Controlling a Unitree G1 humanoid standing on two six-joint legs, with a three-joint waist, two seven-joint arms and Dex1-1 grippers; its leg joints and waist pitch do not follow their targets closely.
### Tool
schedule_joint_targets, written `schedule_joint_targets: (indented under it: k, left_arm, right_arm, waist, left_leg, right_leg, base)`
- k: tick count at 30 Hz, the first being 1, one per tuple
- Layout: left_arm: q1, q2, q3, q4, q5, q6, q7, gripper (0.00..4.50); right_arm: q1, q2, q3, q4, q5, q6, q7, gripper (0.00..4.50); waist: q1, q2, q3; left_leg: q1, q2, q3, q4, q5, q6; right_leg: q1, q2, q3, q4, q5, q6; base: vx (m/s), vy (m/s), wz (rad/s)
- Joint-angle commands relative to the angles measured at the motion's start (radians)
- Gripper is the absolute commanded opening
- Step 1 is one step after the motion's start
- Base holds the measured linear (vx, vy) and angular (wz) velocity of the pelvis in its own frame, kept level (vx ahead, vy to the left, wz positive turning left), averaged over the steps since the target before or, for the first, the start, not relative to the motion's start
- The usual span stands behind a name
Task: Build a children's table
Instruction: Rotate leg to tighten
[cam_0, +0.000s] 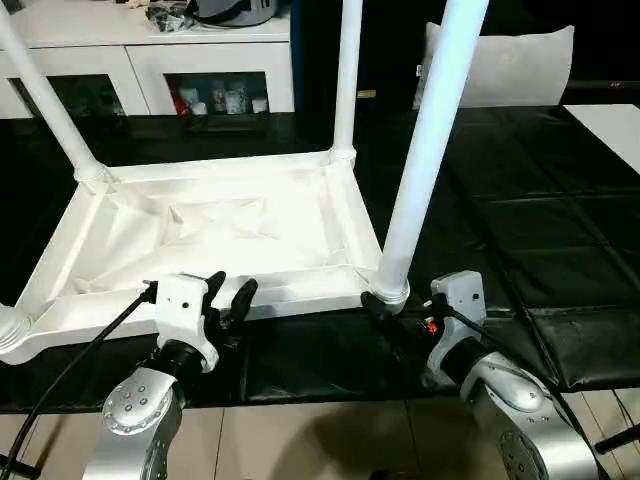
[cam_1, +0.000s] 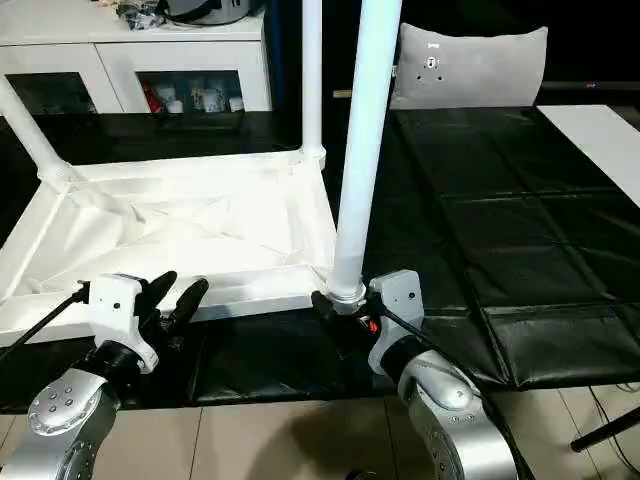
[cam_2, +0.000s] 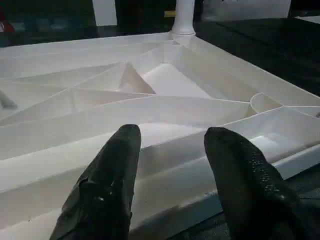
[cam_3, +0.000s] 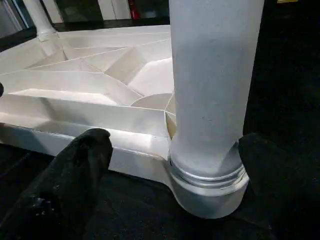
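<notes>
Spread wide, my right gripper (cam_0: 385, 312) sits low at the near right corner of the children's table (cam_0: 215, 235), one black finger on each side of the leg (cam_3: 212, 80) standing there — around its base, not clamped on it as far as I can tell. My left gripper (cam_0: 232, 298) has its fingers (cam_2: 117, 165) parted about halfway at the table's near edge, with nothing between them.

The table lies upside down on the black-covered work surface (cam_0: 520, 200), ribbed underside up. Three legs stand upright in their sockets: far left leg (cam_0: 45, 100), far right leg (cam_0: 347, 80) and the one by my right gripper. At the near left corner (cam_0: 12, 335) I see a socket collar at the picture's edge, but cannot tell whether a leg rises from it.

I judge the build nearly done — what may remain is checking that fourth corner, seating the near right leg firmly, and turning the table onto its feet.
</notes>
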Motion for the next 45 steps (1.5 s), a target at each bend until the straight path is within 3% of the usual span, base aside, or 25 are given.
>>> schedule_joint_targets:
  k: [1, 45]
  left_arm:
    - [-0.009, 0.009, -0.005, 0.01, -0.007, -0.001, 0.0, 2.7]
    - [-0.009, 0.009, -0.005, 0.01, -0.007, -0.001, 0.0, 2.7]
  right_arm:
    - [-0.006, 0.0, -0.001, 0.011, 0.008, 0.01, 0.001, 4.5]
    - [-0.006, 0.0, -0.001, 0.011, 0.008, 0.01, 0.001, 4.5]
  waist:
    - [0.002, -0.003, -0.052]
    - [0.002, -0.002, -0.052]
  left_leg:
    - [-0.016, 0.012, 0.011, -0.084, -0.3, 0.058]
    - [-0.016, 0.013, 0.01, -0.084, -0.299, 0.058]
  right_leg:
    - [0.048, -0.047, 0.046, -0.069, -0.482, -0.042]
    - [0.048, -0.047, 0.047, -0.068, -0.476, -0.044]
  base:
    - [0.0, 0.0, 0.0]
    - [0.0, 0.0, 0.0]
